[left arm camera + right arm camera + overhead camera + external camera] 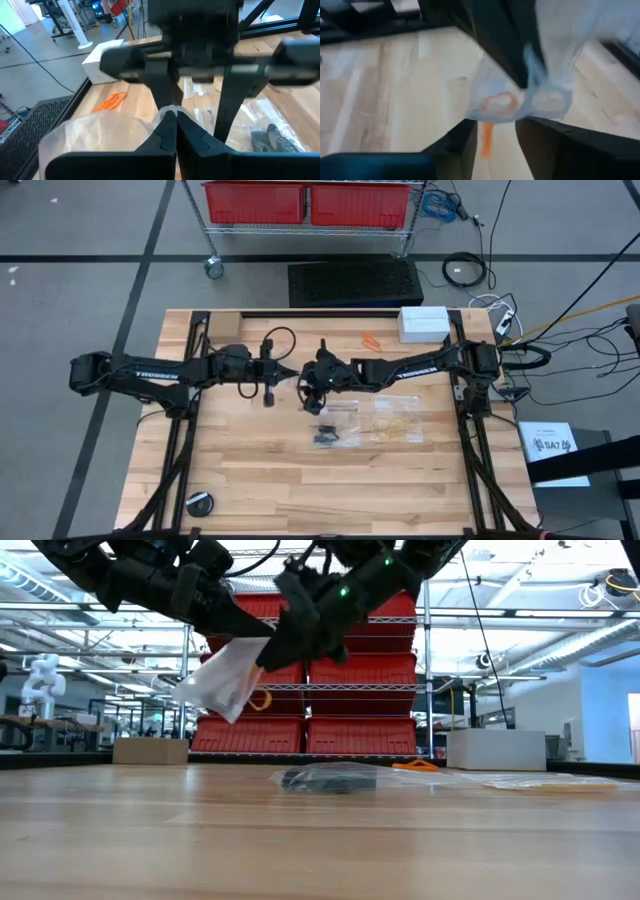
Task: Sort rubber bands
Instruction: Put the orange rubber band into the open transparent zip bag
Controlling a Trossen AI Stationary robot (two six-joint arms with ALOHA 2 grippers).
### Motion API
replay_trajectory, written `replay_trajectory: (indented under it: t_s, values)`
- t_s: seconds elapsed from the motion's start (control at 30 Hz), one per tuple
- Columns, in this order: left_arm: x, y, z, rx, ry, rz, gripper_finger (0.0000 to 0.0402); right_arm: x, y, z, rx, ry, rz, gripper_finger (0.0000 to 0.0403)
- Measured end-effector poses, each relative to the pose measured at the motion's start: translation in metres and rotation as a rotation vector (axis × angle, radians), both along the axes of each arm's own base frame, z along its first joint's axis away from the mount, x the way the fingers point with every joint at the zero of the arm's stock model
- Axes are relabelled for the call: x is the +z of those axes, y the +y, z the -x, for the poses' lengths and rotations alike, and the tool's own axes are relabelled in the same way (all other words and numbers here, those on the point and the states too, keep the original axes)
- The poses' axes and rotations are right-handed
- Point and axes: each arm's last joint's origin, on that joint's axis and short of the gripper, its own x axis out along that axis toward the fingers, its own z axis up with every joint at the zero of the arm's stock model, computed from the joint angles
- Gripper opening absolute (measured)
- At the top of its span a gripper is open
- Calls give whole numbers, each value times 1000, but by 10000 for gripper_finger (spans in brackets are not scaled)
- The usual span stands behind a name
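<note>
Bench [320, 840]: bare wooden planks nearest the low camera; far part carrying the bags and bands
Clear bag in the air [222, 678]: pinched at its top edge by the left gripper [174, 117]; jaws pressed together on the plastic; hanging crumpled above the bench, just left of the right gripper in the low view
Orange rubber band in the bag [498, 103]: seen through the plastic in the right wrist view; blurred, count unreadable; an orange arc [262, 700] also showing at the bag's lower edge in the low view
Right gripper [494, 131]: beside the hanging bag's upper end; jaws parted narrowly, one dark finger [451, 141] on each side of an orange strip; whether touching the plastic, cannot tell
Left arm: reaching from the bench's left side toward the middle in the high view, wrist level
Right arm: reaching from the right side, wrist bent down, meeting the left near the bench centre
Black rubber bands [330, 435]: dark clump inside a clear bag lying flat on the bench, just below the two grippers in the high view; single loops not separable
Pale rubber bands [398, 422]: faint tan loops in a second flat bag, just right of the black ones; barely visible against the wood
Loose orange rubber bands [371, 339]: small pile on the bench near the white box [424, 322], well apart from the bags
Black round object [199, 503]: near the bench's front left corner; kind unclear
</note>
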Motion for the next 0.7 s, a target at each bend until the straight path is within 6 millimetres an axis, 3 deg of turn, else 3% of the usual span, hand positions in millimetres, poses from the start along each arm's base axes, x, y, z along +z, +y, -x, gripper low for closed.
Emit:
replay_trajectory:
  t_s: [0.23, 0.5, 0.6, 0.7]
  values:
    - [-5, 2, -8, 8, -25, 29, 0, 27, 1, 17, -2, 12, -2, 153]
    - [-8, 3, -14, 12, -47, 43, 0, 52, 3, 72, 0, 309, -5, 151]
    - [-7, 3, -15, 12, -54, 42, 0, 52, 3, 92, 2, 397, -6, 151]
    - [-6, 3, -15, 12, -66, 40, 0, 36, 3, 112, 5, 435, -35, 151]
